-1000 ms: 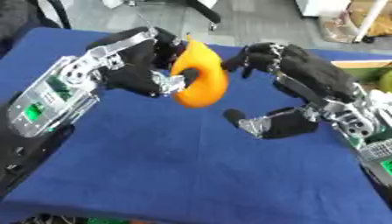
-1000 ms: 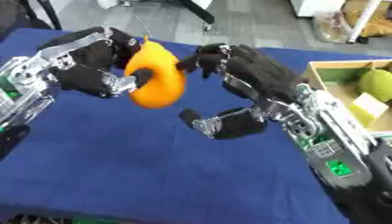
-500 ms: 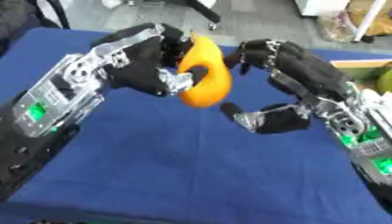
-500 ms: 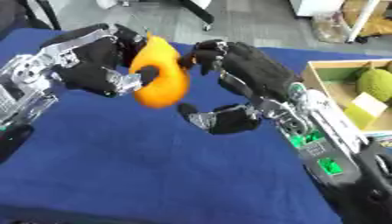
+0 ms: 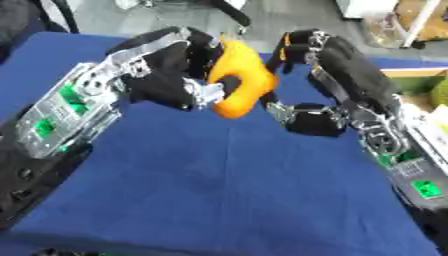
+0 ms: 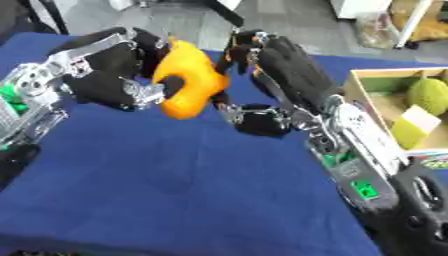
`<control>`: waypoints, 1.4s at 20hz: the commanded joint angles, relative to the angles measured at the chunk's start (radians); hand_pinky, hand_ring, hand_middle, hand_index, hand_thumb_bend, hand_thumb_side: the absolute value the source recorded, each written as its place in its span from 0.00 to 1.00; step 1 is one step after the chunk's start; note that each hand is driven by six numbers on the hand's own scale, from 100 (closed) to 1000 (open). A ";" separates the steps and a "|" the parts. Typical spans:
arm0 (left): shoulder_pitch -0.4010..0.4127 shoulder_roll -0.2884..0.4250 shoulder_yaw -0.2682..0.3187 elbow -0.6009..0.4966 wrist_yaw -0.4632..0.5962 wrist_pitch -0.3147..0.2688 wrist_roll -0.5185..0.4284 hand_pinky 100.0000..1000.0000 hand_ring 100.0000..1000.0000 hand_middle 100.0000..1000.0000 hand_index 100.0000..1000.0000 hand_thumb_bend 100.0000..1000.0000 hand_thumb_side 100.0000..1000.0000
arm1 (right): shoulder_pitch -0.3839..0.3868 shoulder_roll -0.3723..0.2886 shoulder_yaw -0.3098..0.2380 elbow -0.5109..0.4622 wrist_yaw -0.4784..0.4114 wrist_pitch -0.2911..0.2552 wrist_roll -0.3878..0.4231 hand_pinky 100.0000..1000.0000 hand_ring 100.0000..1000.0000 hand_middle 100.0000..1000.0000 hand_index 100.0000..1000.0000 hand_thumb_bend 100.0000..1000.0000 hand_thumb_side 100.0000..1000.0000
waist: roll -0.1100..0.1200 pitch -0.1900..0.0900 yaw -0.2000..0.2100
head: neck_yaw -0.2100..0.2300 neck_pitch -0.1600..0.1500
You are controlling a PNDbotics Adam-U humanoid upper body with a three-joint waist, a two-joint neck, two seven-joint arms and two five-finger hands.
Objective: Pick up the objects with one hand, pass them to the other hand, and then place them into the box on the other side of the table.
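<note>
In the upper middle of the frame, the left hand has its fingers curled round a curved orange plastic object, held above the blue cloth tabletop. The right hand sits just beside it, fingers and thumb closing on its right end, fingertips meeting the object's upper right edge. A wooden box holding a green spiky fruit lies at the right edge.

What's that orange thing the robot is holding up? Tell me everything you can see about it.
The orange object is a smooth, glossy, curved lump, thick and rounded, with a hollow on its left side, and it looks like plastic or rubber. It is held up above the blue table, tilted, with its narrower end up. The left hand has fingers curled round it, one tucked into the hollow. The right hand is right beside its upper right edge, fingers arched over; whether they touch is unclear.
</note>
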 commanded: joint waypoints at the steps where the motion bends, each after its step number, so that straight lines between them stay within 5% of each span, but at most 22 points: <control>1: -0.013 0.010 0.009 -0.019 0.005 -0.002 0.006 0.55 0.38 0.33 0.40 0.12 0.01 | -0.012 -0.009 -0.004 0.011 -0.036 0.024 -0.092 0.52 0.44 0.44 0.33 0.00 0.00 | -0.001 -0.010 0.000 | -0.004 -0.006; 6: -0.002 0.021 0.020 -0.013 -0.006 -0.011 0.017 0.56 0.40 0.36 0.42 0.14 0.02 | -0.006 -0.013 0.002 0.029 -0.078 0.030 -0.189 0.52 0.42 0.42 0.24 0.00 0.00 | -0.002 -0.010 0.000 | -0.006 -0.005; 11: 0.019 0.044 0.056 -0.009 -0.028 -0.045 0.032 0.62 0.52 0.50 0.56 0.47 0.38 | 0.004 -0.037 -0.006 0.031 -0.087 0.017 -0.219 0.52 0.43 0.42 0.22 0.00 0.00 | -0.003 -0.010 -0.001 | -0.005 -0.003; 14: 0.035 0.060 0.099 0.001 -0.063 -0.089 0.060 0.66 0.59 0.58 0.63 0.60 0.48 | 0.009 -0.066 -0.022 0.018 -0.094 0.017 -0.224 0.53 0.43 0.42 0.22 0.00 0.00 | -0.005 -0.011 0.000 | -0.011 -0.003; 23: 0.099 0.085 0.195 0.059 -0.097 -0.164 0.173 0.66 0.60 0.60 0.64 0.59 0.50 | 0.080 -0.218 -0.143 0.011 -0.188 0.113 -0.290 0.52 0.42 0.42 0.20 0.00 0.00 | -0.009 -0.010 0.000 | -0.065 -0.009; 28: 0.134 0.091 0.229 0.049 -0.092 -0.173 0.208 0.66 0.59 0.58 0.62 0.57 0.50 | 0.116 -0.286 -0.252 0.118 -0.228 0.175 -0.370 0.53 0.42 0.42 0.21 0.00 0.00 | -0.010 -0.011 0.004 | -0.140 -0.014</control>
